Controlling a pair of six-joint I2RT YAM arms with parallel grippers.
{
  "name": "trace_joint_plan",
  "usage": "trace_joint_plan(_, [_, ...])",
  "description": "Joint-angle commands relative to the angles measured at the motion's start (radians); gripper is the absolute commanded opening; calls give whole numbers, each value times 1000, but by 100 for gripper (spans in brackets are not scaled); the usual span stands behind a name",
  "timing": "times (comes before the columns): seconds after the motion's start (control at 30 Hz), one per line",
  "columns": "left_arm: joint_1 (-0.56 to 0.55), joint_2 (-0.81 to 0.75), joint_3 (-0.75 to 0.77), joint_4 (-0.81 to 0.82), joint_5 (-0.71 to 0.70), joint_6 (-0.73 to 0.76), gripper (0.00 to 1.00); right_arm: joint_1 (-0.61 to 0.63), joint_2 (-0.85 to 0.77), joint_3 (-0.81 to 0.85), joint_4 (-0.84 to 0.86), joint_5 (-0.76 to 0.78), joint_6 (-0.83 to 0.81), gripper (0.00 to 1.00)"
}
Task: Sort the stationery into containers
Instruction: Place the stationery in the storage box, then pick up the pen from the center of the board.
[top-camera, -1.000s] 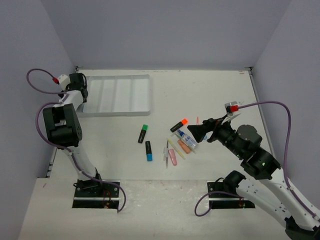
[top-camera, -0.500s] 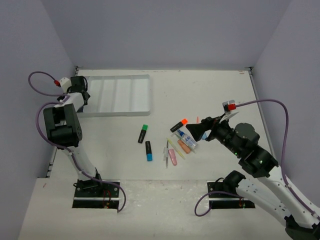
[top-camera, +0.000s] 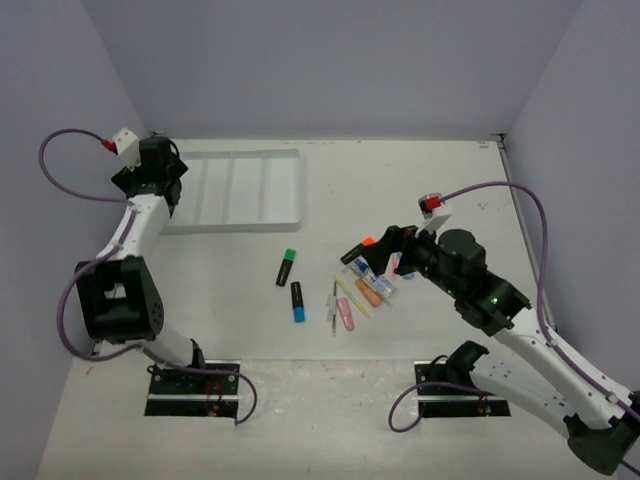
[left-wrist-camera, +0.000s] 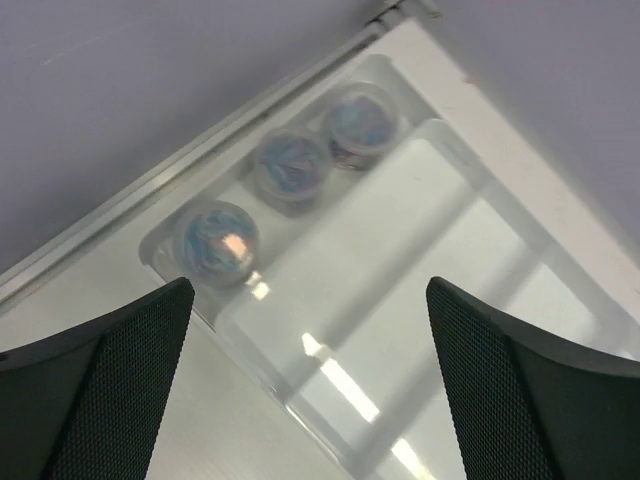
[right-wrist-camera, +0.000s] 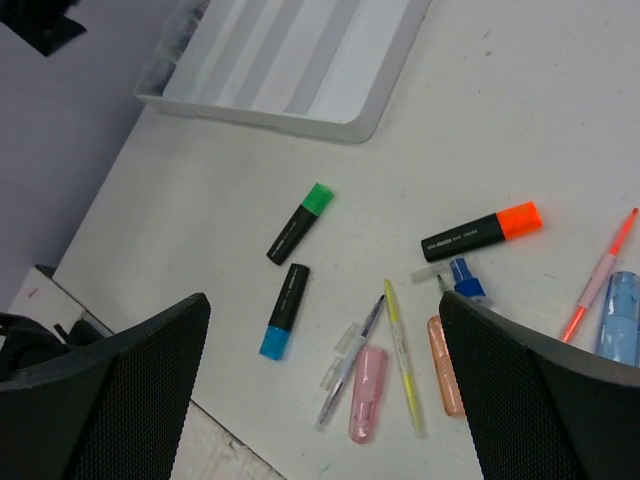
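**A:** From above, can you read any writing?
**B:** None. The left end effector (top-camera: 165, 188) hangs open over the left end of the white tray (top-camera: 245, 190). The right end effector (top-camera: 378, 250), also open, hides part of the stationery (top-camera: 345, 315) on the table (top-camera: 450, 180).
**A:** Left wrist?
**B:** Three round pots (left-wrist-camera: 292, 165) sit in the tray's end compartment, just ahead of the spread fingers (left-wrist-camera: 100, 390). Their lids are blurred.
**A:** Right wrist?
**B:** The orange-capped highlighter (right-wrist-camera: 482, 230) ahead carries white print too small to read. The green-capped highlighter (right-wrist-camera: 295, 225) and blue-capped highlighter (right-wrist-camera: 283, 312) lie ahead-left. The glue bottle (right-wrist-camera: 465, 282) is half hidden behind one finger. The tray, far ahead, is cut off.
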Motion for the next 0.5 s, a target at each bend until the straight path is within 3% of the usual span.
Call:
trace_joint_plan(0.0, [-132,-381,-128,3,58,-106,100,-4,100,35,7,80,25,99])
trace_joint_plan(0.1, [-131,-669,-298,76,240,-183,100,-16,139,28,-35,118,-7,96])
trace_joint_plan(0.2, [-132,-832,-381,74,387,-132,100,-46,180,15,-88,119,-46,78])
trace_joint_plan(0.47, [-151,-809,-286,-190,696,156,100,-171,409,71,-184,164,-8,39])
